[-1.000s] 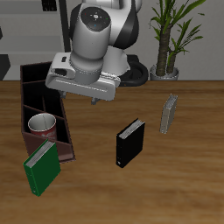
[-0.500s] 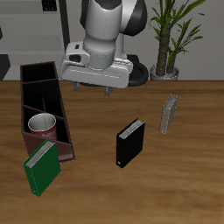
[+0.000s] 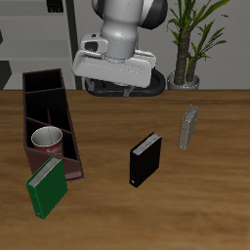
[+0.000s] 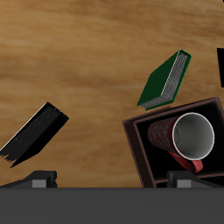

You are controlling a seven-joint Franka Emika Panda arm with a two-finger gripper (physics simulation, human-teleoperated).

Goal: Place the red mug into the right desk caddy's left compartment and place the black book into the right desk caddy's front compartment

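Your gripper (image 3: 115,90) hangs high above the table (image 3: 195,195), near its back edge, with nothing between the fingers; the jaws stand wide apart. The red mug (image 3: 46,140) sits upright inside the right desk caddy (image 3: 39,98), in the left compartment (image 4: 149,140). The black book (image 3: 145,158) stands upright on the bare wood, well apart from the caddy. A green book (image 3: 45,187) stands upright by the caddy's front end
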